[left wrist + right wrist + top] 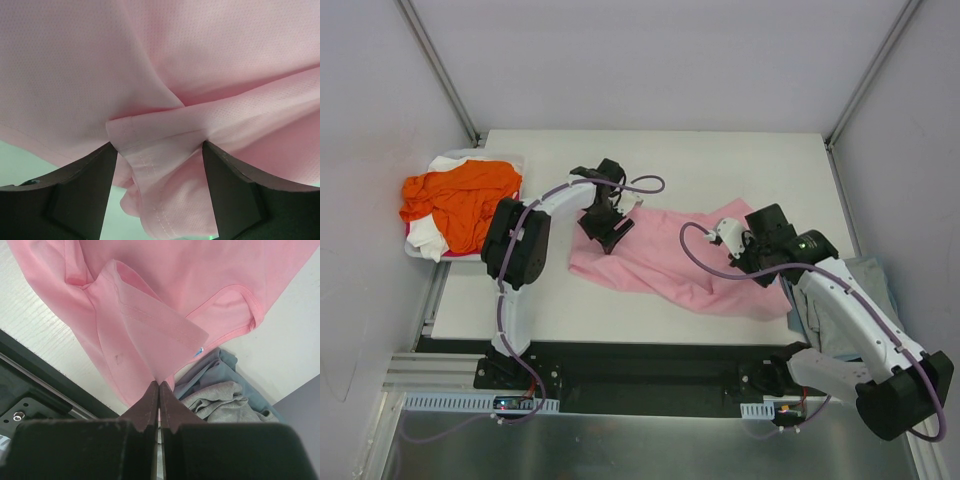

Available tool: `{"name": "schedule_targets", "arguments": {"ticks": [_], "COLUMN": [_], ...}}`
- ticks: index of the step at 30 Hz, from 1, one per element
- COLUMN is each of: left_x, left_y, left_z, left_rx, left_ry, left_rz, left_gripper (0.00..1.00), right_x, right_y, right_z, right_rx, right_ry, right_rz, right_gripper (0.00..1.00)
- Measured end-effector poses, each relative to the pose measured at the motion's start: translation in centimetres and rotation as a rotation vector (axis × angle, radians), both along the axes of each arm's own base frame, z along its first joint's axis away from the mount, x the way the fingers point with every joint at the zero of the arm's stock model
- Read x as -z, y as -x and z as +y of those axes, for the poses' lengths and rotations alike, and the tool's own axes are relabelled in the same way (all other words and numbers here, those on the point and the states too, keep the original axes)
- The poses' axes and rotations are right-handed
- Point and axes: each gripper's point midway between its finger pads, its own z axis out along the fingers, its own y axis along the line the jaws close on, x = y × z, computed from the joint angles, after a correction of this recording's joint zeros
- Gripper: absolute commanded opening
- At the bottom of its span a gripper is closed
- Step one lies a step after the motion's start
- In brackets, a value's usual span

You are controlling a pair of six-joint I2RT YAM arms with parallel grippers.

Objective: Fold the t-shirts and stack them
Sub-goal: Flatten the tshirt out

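Note:
A light pink t-shirt (pixel 650 265) lies spread and rumpled across the middle of the table. My left gripper (pixel 608 237) is down on its far left corner. In the left wrist view the left gripper (pixel 159 145) stands open, with a stitched hem fold of the pink t-shirt (pixel 150 60) lying between the fingers. My right gripper (pixel 752 268) is at the shirt's right side. In the right wrist view the right gripper (pixel 159 384) is shut on a lifted flap of the pink t-shirt (pixel 165 285). An orange t-shirt (pixel 460 195) lies crumpled on a white one (pixel 428 238) at far left.
A grey-blue t-shirt (pixel 220 400) lies bunched at the table's right edge (pixel 865 290), under my right arm. The orange and white shirts rest in a white tray (pixel 515 160) at the left edge. The black front rail (pixel 30 390) runs close in front of the pink shirt's near edge.

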Motion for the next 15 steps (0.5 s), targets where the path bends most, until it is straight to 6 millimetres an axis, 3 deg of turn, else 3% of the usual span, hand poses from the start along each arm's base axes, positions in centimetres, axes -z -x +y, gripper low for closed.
{"name": "schedule_targets", "arguments": {"ticks": [3, 7, 13, 15], "left_x": [0.19, 0.38, 0.40, 0.40], "left_y": [-0.37, -0.67, -0.69, -0.72], "left_z": [-0.18, -0.35, -0.36, -0.34], "left_rx": [0.000, -0.002, -0.004, -0.003], "left_ry": [0.002, 0.004, 0.003, 0.003], "left_rz": [-0.003, -0.006, -0.005, -0.007], "left_gripper": [0.61, 0.42, 0.00, 0.00], "right_x": [-0.07, -0.07, -0.08, -0.07], "right_y": [0.05, 0.08, 0.08, 0.08], "right_z": [-0.03, -0.04, -0.03, -0.02], "right_rx": [0.000, 0.000, 0.000, 0.000], "right_ry": [-0.001, -0.001, -0.002, -0.002], "right_rz": [-0.002, -0.001, -0.002, -0.001], "right_gripper": [0.01, 0.01, 0.01, 0.01]}}
